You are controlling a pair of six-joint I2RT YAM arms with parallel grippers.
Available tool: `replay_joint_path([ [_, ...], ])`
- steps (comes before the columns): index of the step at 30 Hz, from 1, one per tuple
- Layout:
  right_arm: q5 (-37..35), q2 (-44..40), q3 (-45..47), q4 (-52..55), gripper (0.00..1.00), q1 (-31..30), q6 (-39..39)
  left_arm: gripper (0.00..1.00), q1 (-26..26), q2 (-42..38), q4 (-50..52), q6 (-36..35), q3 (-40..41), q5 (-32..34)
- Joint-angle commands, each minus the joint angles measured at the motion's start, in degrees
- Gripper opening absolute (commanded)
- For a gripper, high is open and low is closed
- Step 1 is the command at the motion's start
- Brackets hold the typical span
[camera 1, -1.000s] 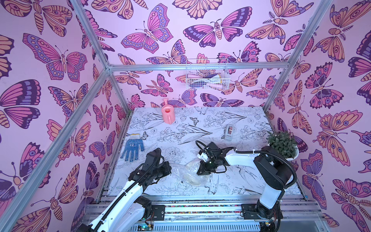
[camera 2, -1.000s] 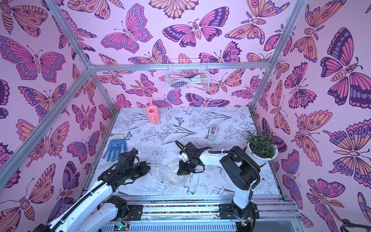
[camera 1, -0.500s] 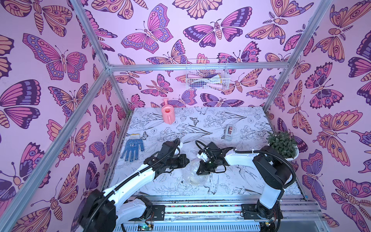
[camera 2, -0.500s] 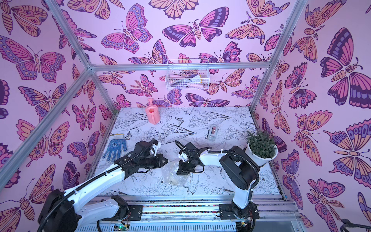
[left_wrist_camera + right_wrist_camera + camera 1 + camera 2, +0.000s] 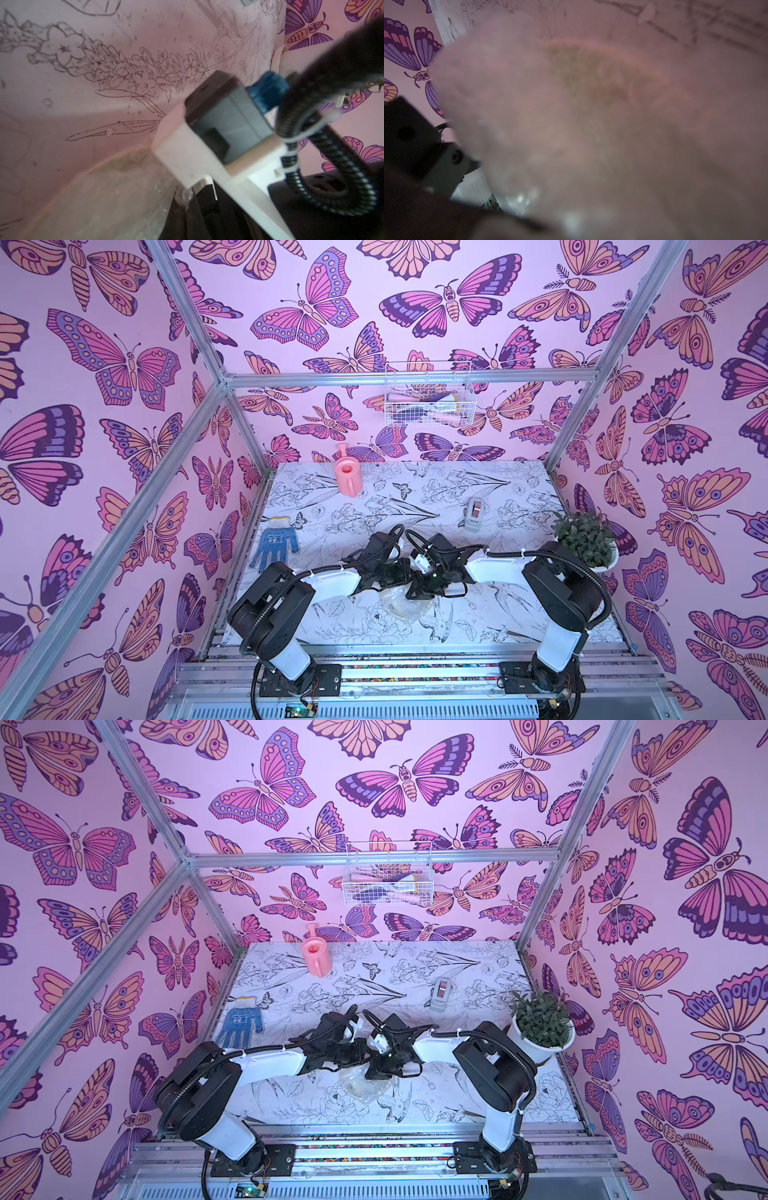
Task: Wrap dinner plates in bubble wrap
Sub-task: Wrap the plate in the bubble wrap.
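Observation:
The bubble wrap [image 5: 405,605] lies bunched into a small clear bundle near the table's front middle, seen in both top views. Through it, in the left wrist view, the dinner plate [image 5: 116,162] shows as a cream curve. My right gripper [image 5: 423,591] sits low on the bundle's far edge, shut on the bubble wrap [image 5: 571,124], which rises blurred across the whole right wrist view. My left gripper [image 5: 187,197] is shut. Its black tips touch a scrap of wrap right beside the right wrist's camera mount [image 5: 207,145]. In a top view the left gripper [image 5: 405,577] nearly meets the right one.
At the back left stands a pink watering can [image 5: 348,479], and a blue glove [image 5: 275,545] lies by the left wall. A grey tape dispenser [image 5: 473,512] sits right of centre, with a potted plant [image 5: 586,537] at the right edge. A wire basket [image 5: 430,400] hangs on the back wall.
My left arm has swung from the front left to the middle, bringing its shut gripper up against the right gripper at the wrap. The right arm has stayed put, and the wrap's left part has been drawn into the bundle.

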State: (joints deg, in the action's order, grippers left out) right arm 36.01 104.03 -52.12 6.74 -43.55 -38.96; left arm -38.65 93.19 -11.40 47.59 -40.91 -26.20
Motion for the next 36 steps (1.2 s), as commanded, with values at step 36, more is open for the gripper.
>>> replay_joint_path([
  [36,-8.6,-2.0,6.2,7.6,0.0,4.7,1.1,0.0,-5.3,-7.1,-5.3,4.6,6.3,-6.5],
])
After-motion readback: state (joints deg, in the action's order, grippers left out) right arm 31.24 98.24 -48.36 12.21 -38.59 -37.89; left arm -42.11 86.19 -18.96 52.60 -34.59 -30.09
